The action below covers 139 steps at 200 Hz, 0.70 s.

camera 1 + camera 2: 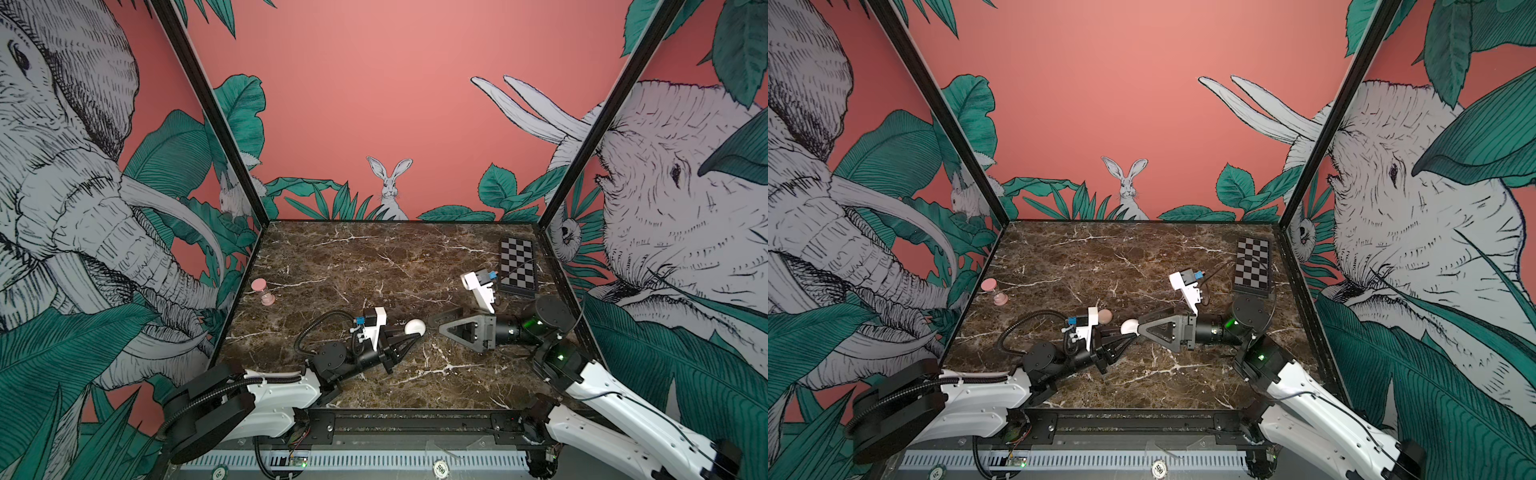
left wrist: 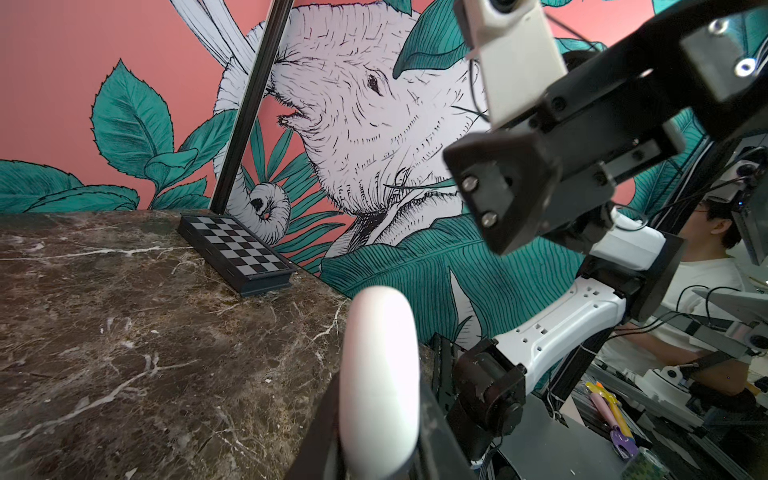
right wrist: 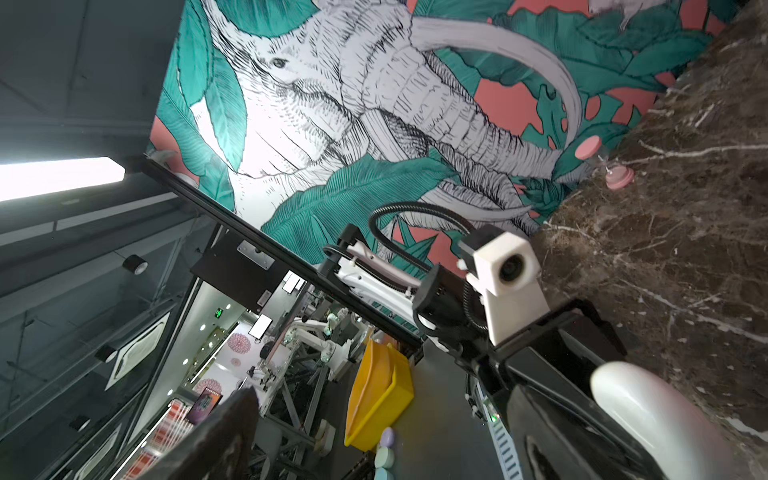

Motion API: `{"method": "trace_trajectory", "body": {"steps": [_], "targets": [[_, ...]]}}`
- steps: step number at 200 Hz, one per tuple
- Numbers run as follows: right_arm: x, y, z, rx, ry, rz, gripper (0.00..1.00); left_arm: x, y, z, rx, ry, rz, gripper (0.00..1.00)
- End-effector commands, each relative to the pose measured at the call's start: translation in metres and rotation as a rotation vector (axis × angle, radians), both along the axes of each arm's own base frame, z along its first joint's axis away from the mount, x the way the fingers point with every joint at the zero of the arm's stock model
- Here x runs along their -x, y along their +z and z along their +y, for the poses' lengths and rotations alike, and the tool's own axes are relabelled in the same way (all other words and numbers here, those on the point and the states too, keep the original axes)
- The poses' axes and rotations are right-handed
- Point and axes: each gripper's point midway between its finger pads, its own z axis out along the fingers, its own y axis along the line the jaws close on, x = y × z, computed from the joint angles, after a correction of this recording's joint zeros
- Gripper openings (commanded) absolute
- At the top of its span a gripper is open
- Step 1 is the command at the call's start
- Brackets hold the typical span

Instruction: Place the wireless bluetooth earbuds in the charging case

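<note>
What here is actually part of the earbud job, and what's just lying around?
Part of the job: white charging case, held by the left gripper; the open right gripper facing it. No earbuds show.

Just lying about: pink hourglass; checkerboard box.

Pink hourglass [image 1: 262,292], checkered board [image 1: 517,266]
</note>
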Motion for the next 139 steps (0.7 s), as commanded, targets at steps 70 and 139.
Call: {"method": "trace_trajectory", "body": {"steps": [70, 139], "targets": [[-0.096, -0.099, -0.084, 0.600, -0.731, 0.019, 0.98, -0.041, -0.047, -0.007, -0.222, 0.163, 0.312, 0.00], [-0.110, -0.145, -0.088, 0.662, -0.788, 0.103, 0.98, -0.079, -0.127, -0.020, -0.371, 0.285, 0.716, 0.00]]}}
